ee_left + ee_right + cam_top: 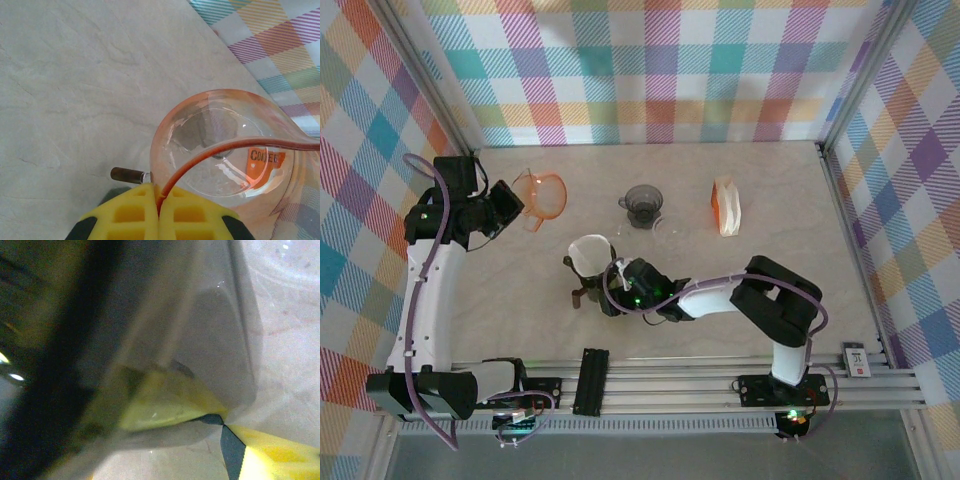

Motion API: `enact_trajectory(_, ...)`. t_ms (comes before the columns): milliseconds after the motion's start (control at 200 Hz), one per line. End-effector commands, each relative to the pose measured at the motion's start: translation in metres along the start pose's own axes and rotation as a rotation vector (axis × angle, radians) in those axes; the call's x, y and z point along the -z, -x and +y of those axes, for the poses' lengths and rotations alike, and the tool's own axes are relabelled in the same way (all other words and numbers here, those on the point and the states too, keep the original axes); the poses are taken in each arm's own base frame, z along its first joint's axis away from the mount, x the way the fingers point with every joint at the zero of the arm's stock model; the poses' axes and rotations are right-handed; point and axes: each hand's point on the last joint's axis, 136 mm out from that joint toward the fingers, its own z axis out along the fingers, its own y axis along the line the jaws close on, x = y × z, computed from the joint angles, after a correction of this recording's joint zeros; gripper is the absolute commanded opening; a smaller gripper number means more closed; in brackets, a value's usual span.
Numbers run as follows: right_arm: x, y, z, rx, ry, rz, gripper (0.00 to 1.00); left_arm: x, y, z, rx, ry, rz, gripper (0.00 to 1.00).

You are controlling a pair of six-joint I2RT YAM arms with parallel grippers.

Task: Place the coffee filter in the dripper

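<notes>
The transparent orange dripper (545,193) is held up at the back left of the table. My left gripper (512,205) is shut on its thin orange rim. In the left wrist view the yellow fingers (132,212) pinch that rim, and the dripper bowl (220,145), with a "COFFEE" packet seen through it, opens just ahead. A shiny pot stands near the table's middle, to the right of and nearer than the dripper. My right gripper (604,276) is closing at its side. In the right wrist view the pot's shiny side mirrors one yellow finger (165,400).
A grey dripper-like cup (642,205) and a clear glass piece (670,232) stand mid-table behind the pot. An orange-and-white packet (725,205) lies at the back right. The pot's brown handle (127,174) sits by the right gripper. Checked walls enclose the table.
</notes>
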Motion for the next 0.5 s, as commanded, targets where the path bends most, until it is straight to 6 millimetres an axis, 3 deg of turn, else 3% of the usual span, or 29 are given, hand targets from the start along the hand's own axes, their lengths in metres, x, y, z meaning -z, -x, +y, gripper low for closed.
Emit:
enact_trajectory(0,-0.009,0.019,0.005,0.028,0.011,-0.047,0.65,0.014,0.017,-0.019,0.007,-0.07,-0.049,0.0)
enact_trajectory(495,-0.05,0.052,0.003,-0.003,0.03,-0.043,0.61,0.032,0.032,-0.041,0.002,-0.122,-0.087,0.0)
